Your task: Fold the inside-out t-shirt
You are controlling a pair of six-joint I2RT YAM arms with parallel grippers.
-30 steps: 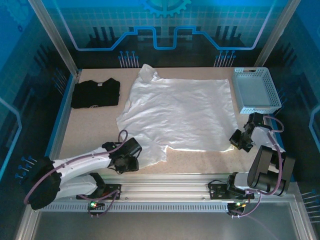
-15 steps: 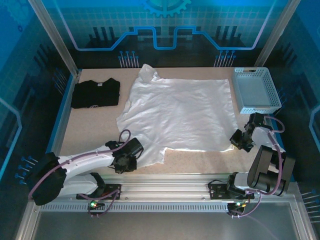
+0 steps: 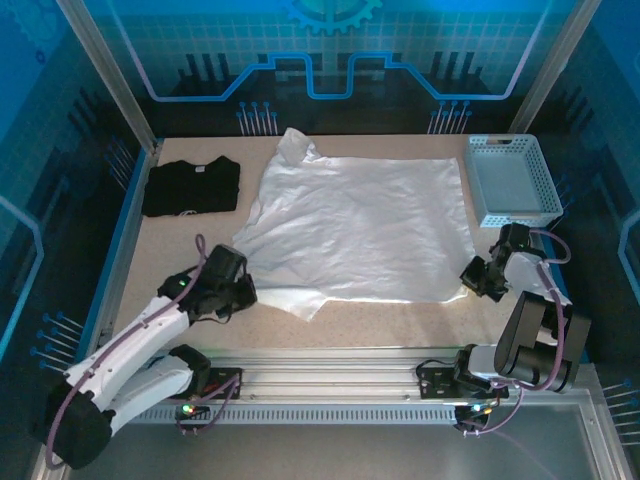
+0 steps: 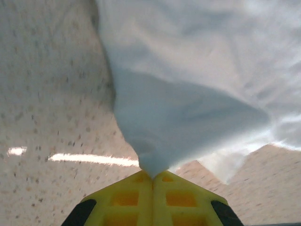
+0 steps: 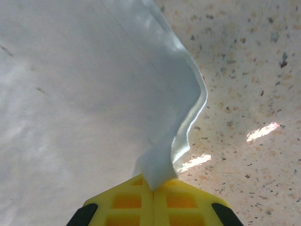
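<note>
The speckled desk (image 3: 170, 250) sits inside blue-lit walls (image 3: 420, 40), the white shirt (image 3: 360, 225) spread across mid-frame. Our left pincer (image 4: 152, 175) is clamped on its lower-left corner, the right pincer (image 5: 153, 184) on the lower-right hem. We judge both should rise together, edge kept taut, then travel toward the top edge, clear of the black shirt (image 3: 190, 186) and basket (image 3: 505, 182).

Speckled beige table (image 3: 180, 250) ringed by blue-lit patterned walls (image 3: 420, 40).
</note>
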